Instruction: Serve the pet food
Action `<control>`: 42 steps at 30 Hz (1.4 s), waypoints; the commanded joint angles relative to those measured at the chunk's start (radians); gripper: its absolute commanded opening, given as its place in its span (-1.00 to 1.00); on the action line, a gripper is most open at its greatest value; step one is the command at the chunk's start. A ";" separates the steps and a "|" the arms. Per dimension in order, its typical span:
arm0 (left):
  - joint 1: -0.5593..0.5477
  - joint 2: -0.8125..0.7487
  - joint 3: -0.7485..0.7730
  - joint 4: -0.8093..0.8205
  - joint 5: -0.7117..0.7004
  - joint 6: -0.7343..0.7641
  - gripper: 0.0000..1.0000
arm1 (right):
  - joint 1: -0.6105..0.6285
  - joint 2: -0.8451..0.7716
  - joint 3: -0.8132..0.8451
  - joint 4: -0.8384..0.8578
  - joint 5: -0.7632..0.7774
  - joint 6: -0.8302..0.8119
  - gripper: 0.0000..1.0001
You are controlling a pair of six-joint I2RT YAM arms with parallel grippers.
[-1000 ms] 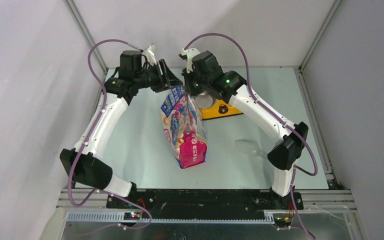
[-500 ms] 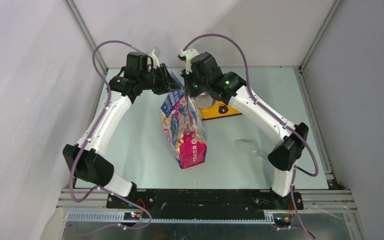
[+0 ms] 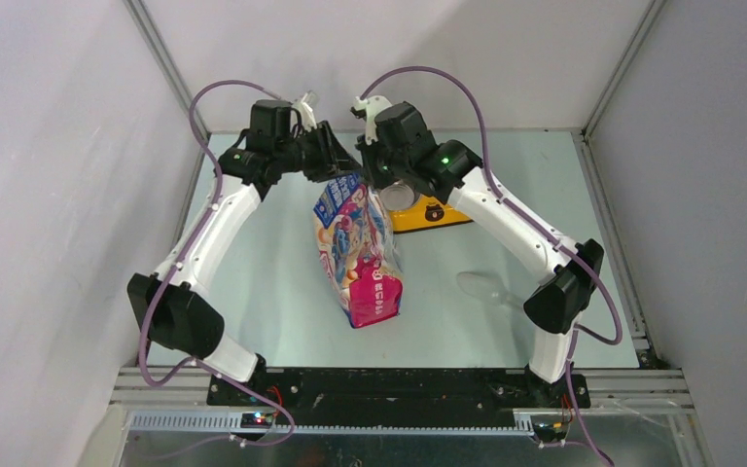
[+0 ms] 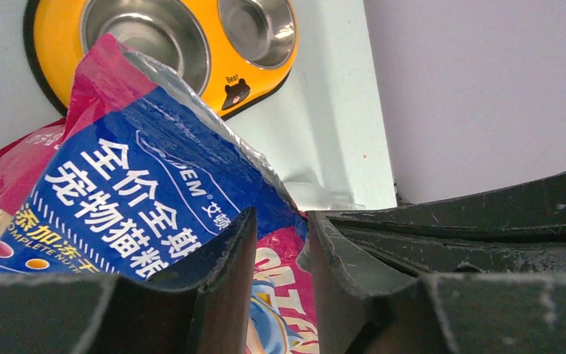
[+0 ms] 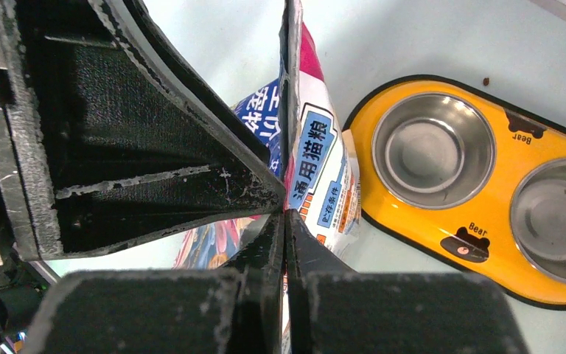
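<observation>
Centre of the top view: glossy pink-and-blue cat food bag [image 3: 358,251], crinkled foil lining; the kibble is unseen. Right gripper [image 5: 285,221] pinches its top edge flat; left gripper [image 4: 280,243] stands narrowly parted at the corner, grip uncertain. Yellow double bowl [image 3: 430,213] sits upper right of the bag

White Chinese lettering "全价全期 宠物猫粮" on the blue top panel of the cat food bag [image 4: 129,195], "COMPLETE NUTR…" beneath, cut off, "通用猫粮" on a blue label on the bag's other face, small black "Bear" printed on the yellow double bowl [image 5: 479,243] above a bear face
</observation>
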 commanded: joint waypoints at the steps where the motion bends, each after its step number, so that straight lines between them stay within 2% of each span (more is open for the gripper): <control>1: -0.022 -0.008 -0.014 0.070 0.102 -0.040 -0.23 | -0.007 -0.044 -0.015 -0.002 0.003 0.005 -1.00; 8: -0.027 -0.024 -0.029 0.012 0.039 0.000 -0.40 | -0.018 -0.044 -0.018 -0.005 -0.006 0.015 -1.00; 12: -0.034 -0.019 -0.041 -0.012 0.010 0.013 -0.73 | -0.018 -0.046 -0.018 -0.008 -0.007 0.017 -1.00; 15: -0.041 -0.008 -0.036 -0.025 0.001 0.017 -0.77 | -0.016 -0.053 -0.021 -0.014 -0.012 0.018 -1.00; 19: -0.054 0.009 -0.013 -0.062 -0.037 0.042 -0.76 | -0.007 -0.070 -0.041 -0.015 0.001 0.021 -0.81; 23: -0.057 0.007 -0.022 -0.081 -0.064 0.049 -0.98 | -0.014 -0.074 -0.057 -0.012 0.025 0.017 -0.74; 26: -0.057 -0.002 -0.031 -0.083 -0.069 0.053 -1.00 | -0.022 -0.068 -0.055 -0.013 0.013 0.020 -0.85; 28: -0.057 -0.009 -0.033 -0.091 -0.074 0.059 -1.00 | -0.023 -0.061 -0.054 -0.013 -0.001 0.020 -1.00; 35: -0.057 -0.038 -0.025 -0.169 -0.153 0.101 -1.00 | -0.021 -0.034 -0.020 -0.005 0.008 0.000 -1.00; 42: -0.044 -0.060 -0.031 -0.262 -0.296 0.137 -1.00 | 0.022 -0.022 0.065 0.024 0.165 -0.160 -1.00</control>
